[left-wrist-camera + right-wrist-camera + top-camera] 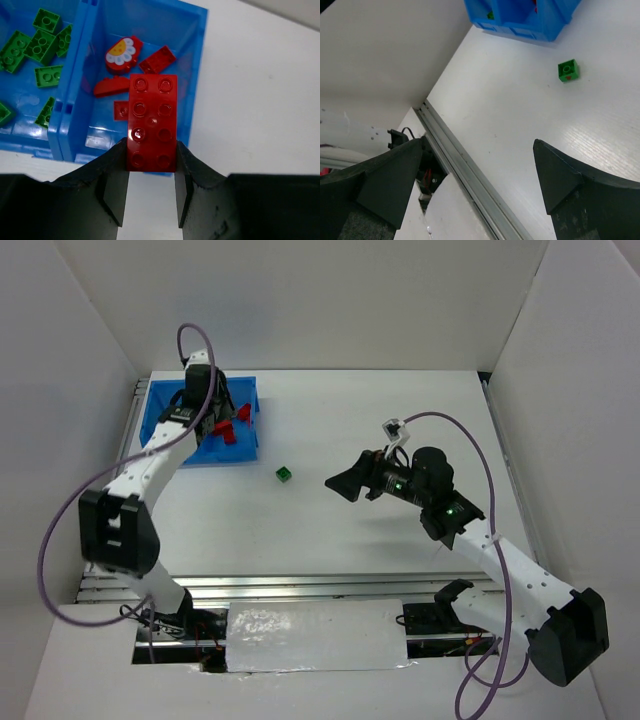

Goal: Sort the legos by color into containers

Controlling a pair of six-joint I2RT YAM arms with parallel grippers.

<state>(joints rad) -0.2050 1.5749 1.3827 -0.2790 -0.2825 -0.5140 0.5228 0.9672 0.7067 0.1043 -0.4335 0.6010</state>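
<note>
Legos lie sorted in the shallow bright blue plastic bin, upper left in the overhead view. The left gripper clamps a red two-by-four brick over the red side. One small green brick sits centre-frame on the white desk (right gripper spread wide, nearby).

The red brick is gleaming: smooth, glossy plastic with light glinting off its studs. The blue bin is shining too, slick moulded plastic with bright reflections running along its walls. The green bricks inside are looking just as glossy. The fingers of the left gripper are showing dull, matt black plastic. The table is reading matt white with a faint grain. Along its near edge a ribbed metal rail is looking brushed, and a crinkled, foil-like sheet is catching the light.
</note>
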